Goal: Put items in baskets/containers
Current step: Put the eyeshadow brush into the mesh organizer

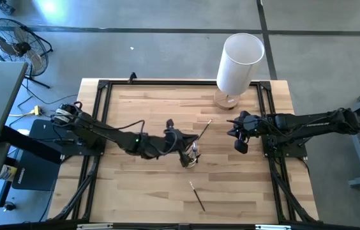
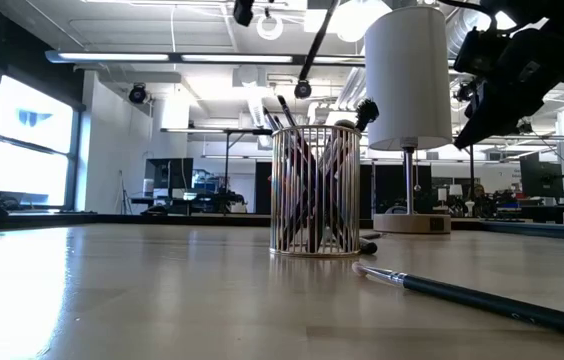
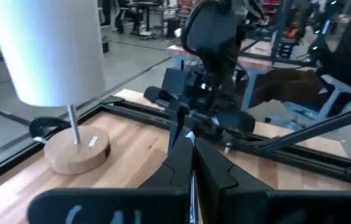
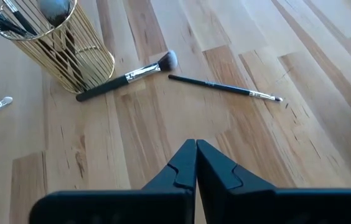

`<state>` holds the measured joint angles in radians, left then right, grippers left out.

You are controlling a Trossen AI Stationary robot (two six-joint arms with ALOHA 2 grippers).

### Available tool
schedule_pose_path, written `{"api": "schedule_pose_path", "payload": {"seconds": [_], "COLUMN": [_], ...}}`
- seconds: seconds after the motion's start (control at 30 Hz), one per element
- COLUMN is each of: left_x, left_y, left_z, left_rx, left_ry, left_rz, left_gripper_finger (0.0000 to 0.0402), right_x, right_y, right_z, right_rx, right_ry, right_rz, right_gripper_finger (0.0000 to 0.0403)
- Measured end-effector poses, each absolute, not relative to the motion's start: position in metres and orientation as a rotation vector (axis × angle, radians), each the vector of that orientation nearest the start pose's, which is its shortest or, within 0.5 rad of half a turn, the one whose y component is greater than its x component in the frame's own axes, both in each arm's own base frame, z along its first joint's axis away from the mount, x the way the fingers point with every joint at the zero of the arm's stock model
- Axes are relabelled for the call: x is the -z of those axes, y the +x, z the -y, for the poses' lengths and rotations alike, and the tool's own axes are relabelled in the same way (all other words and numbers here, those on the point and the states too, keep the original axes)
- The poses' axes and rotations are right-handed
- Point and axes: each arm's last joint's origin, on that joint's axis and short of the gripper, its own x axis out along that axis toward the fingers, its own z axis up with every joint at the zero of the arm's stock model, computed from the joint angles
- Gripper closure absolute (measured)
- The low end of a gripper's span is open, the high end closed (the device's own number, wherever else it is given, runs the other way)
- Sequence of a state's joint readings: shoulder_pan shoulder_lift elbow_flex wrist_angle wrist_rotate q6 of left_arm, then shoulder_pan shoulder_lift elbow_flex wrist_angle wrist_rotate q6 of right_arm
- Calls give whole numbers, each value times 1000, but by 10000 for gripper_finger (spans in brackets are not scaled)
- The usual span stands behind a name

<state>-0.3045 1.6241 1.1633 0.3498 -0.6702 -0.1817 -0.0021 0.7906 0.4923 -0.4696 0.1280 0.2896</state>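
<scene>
Centrally on the wooden table [image 1: 142, 191] stands the cup [image 2: 314, 190], round, its wall made of thin upright gold-toned wires, see-through. Inside lean several dark-handled brushes [image 2: 297, 170], tips above the rim. Left gripper [image 1: 189, 153] sits over the cup, fingers pressed together on a thin brush shaft [image 1: 204, 130]. Right gripper [image 1: 240, 144] hovers above the table's right side, fingers pressed together, holding nothing. A fluffy-tipped brush [image 4: 129, 76] lies touching the cup's base; a thin dark brush [image 4: 224, 87] lies near it; another brush [image 1: 197, 195] lies nearer the front edge.
</scene>
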Motion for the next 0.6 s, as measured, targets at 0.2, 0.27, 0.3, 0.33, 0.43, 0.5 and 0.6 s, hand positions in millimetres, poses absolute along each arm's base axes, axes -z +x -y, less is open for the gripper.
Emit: {"api": "schedule_pose_path", "payload": {"seconds": [0.2, 0.27, 0.3, 0.33, 0.43, 0.5, 0.6], "left_x": [-286, -280, -274, -267, -244, -239, -227], "left_y": [371, 371, 370, 368, 360, 353, 343], "left_z": [85, 80, 79, 79, 77, 76, 74], "left_rx": [-281, -252, -241, -237, -219, -204, -187], "left_ry": [-126, -151, -166, -172, -176, -199, -206], "left_rz": [-46, 14, 31, 34, 33, 77, 103], "left_gripper_finger": [401, 401, 401, 401, 401, 401, 401], "right_x": [-210, -210, -210, -210, -210, -210, -210], "right_y": [156, 156, 156, 156, 156, 156, 156], "right_z": [4, 4, 4, 4, 4, 4, 3], "right_rx": [231, 232, 231, 233, 240, 233, 216], "right_ry": [228, 229, 229, 234, 252, 254, 261], "right_rz": [-731, -729, -730, -729, -728, -732, -732], "right_gripper_finger": [399, 400, 401, 401, 401, 400, 397]}}
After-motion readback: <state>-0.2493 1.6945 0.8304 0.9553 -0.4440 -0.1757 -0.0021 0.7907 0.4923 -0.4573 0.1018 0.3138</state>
